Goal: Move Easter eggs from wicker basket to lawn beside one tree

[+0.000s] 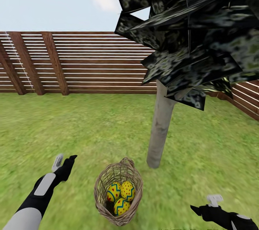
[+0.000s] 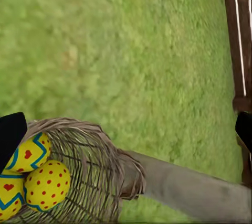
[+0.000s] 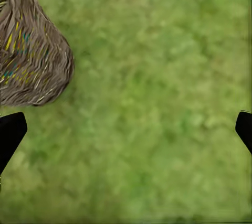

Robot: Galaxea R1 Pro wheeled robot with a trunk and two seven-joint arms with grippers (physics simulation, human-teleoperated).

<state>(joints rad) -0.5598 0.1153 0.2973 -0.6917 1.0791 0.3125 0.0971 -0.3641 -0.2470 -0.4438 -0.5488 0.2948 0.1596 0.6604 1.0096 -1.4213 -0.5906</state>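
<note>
The wicker basket (image 1: 133,201) sits on the lawn (image 1: 90,129) just left of the tree's pale trunk (image 1: 160,125). Three yellow Easter eggs lie inside it: one with a blue zigzag (image 1: 113,191), one with red dots (image 1: 128,190), one lower (image 1: 121,206). My left gripper (image 1: 65,159) hovers open to the left of the basket, holding nothing. My right gripper (image 1: 204,204) hangs open to the basket's right. In the left wrist view the eggs (image 2: 47,184) show inside the basket rim (image 2: 89,135), beside the trunk (image 2: 194,190). The right wrist view has the basket's woven wall (image 3: 31,61) and grass (image 3: 157,129).
A brown slatted fence (image 1: 93,64) closes the garden at the back and runs down the right side (image 1: 248,97). Dark jagged foliage (image 1: 194,28) hangs over the trunk. Open grass spreads around the tree's base (image 1: 154,163) and left of the basket.
</note>
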